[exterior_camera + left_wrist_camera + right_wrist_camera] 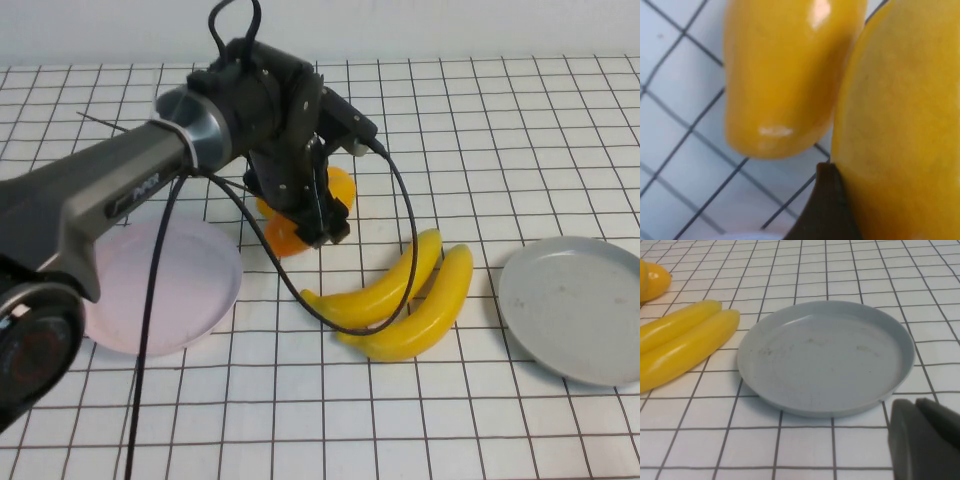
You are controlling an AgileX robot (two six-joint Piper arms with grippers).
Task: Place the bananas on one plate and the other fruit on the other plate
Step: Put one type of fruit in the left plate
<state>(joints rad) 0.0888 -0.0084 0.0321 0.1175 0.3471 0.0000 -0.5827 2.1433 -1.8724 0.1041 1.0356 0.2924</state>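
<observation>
One oval orange-yellow fruit lies at the table's middle. My left gripper [320,226] holds another, lifted off the table. In the left wrist view one fruit [900,120] fills the space between the jaws, and a dark finger [826,210] presses on its side; the second fruit [780,75] lies on the table. Two bananas [385,285] [425,312] lie together right of centre. The pink plate [165,290] is at the left and the grey plate [575,310] at the right, both empty. My right gripper [916,404] is shut and empty, close by the grey plate [825,355].
The left arm's black cable [405,215] loops down over the table to the tip of the nearer banana. The bananas [685,340] and one fruit [652,279] also show in the right wrist view. The table is a white gridded surface [300,420].
</observation>
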